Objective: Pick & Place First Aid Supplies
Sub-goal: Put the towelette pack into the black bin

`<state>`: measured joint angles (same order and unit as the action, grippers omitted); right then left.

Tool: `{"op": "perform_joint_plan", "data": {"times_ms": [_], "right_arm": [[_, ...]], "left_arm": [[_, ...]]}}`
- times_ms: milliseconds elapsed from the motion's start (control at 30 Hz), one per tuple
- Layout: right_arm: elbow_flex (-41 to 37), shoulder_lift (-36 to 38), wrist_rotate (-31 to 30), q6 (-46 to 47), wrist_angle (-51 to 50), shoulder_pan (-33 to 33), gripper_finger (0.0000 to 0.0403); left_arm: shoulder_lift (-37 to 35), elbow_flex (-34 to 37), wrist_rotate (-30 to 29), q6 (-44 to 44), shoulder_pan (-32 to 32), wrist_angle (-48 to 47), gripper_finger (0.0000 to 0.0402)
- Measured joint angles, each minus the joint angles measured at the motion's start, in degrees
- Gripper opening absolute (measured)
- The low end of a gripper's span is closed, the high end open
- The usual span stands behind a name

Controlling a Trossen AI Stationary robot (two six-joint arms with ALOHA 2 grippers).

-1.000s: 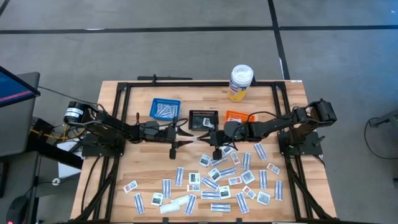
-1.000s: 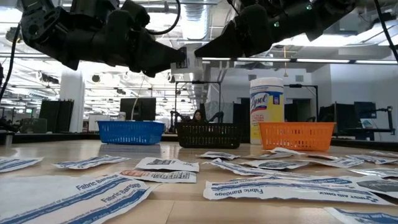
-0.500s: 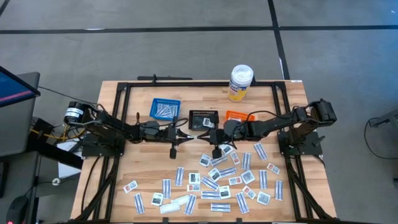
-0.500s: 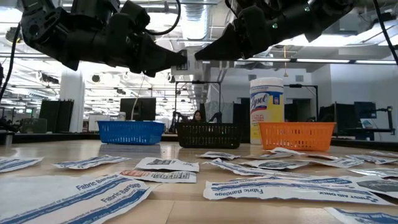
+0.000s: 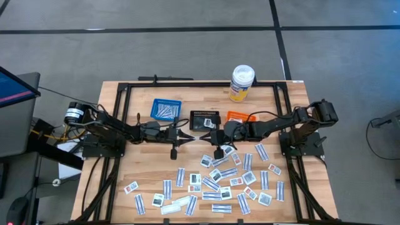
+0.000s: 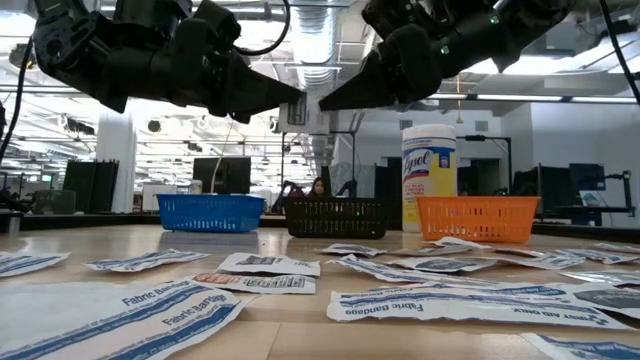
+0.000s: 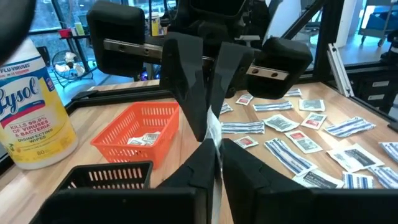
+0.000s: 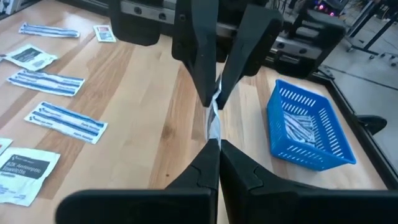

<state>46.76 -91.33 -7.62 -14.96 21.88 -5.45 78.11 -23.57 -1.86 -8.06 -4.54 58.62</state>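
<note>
Packet (image 8: pixel 213 118) pinched between both hands — "Fabric Bandage" strips (image 6: pixel 170 305), Lysol bottle (image 6: pixel 429 177)

Left arm: I reach in from the left side, stretched low and level toward the middle of the table.
Left gripper (image 5: pixel 191 135): my fingers (image 7: pixel 198 163) are pinched together at their tips, pointing at my other hand.
Right arm: I reach in from the right side, level, toward the middle.
Right gripper (image 5: pixel 204 137): my fingers (image 8: pixel 205 163) are pressed together, tips facing the left ones.
Between them: both sets of tips meet nose to nose, raised above the table.
</note>
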Motion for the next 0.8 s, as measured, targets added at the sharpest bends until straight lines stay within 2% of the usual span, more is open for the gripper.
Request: {"op": "perform_joint_plan", "data": {"times_ms": [267, 433, 800], "right_arm": [[0.0, 0.0, 0.0, 0.0, 0.6, 0.0, 0.0], [0.0, 0.0, 0.0, 0.0, 0.6, 0.0, 0.0], [0.1, 0.0, 0.0, 0.0, 0.1, 0.0, 0.0]], "left_arm": [[0.0, 0.0, 0.0, 1.0, 0.0, -0.1, 0.0035], [0.0, 0.0, -0.1, 0.6, 0.0, -0.1, 0.0007], [0.0, 0.0, -1.4, 1.3, 0.0, -0.2, 0.0011]]}}
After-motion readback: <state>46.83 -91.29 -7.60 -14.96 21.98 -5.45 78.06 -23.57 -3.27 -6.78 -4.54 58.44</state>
